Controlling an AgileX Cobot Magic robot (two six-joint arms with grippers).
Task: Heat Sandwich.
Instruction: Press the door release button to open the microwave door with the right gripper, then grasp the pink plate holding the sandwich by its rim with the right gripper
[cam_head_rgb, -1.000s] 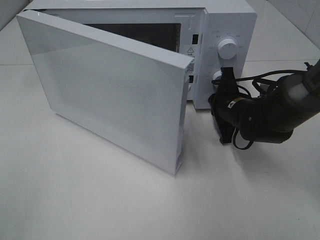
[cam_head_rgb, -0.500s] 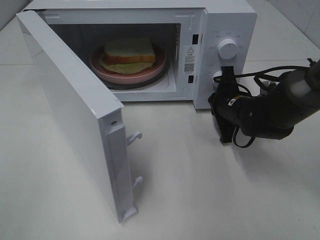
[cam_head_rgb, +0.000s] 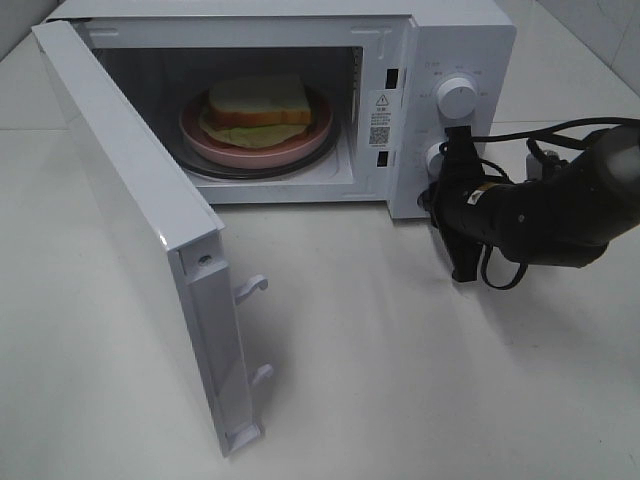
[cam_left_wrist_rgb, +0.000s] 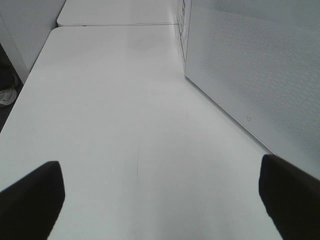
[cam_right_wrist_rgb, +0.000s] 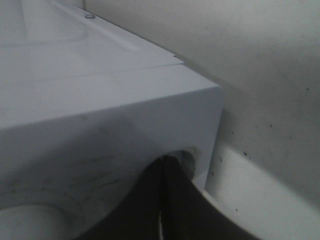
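We begin with the desk, on which the microwave stands, and its door is swung far out to the left side. The right arm lies low in front of the control panel. Its jaws are clenched on nothing, and their tip is pressed at the button below the lower knob. In the right wrist view we see the two fingers closed together against the white housing.

Inside the chamber the plate sits on the turntable, and the sandwich lies on it, well within its rim.

The relation that matters: from the right jaws the sandwich lies to the left and further back, behind the panel wall. Its long axis runs across the chamber, from side to side. We judge the right arm to be the nearer one, with a free way through the opening. The left jaws are released wide, as the left wrist view shows by its two fingers far apart. They wait low over the desk on the outer side of the door, so the door stands between them and the sandwich.

One second ago the door hid most of the chamber. Half a second ago it had swung open, and now it is a little wider. The right arm has shifted slightly, with its jaws at the same button.
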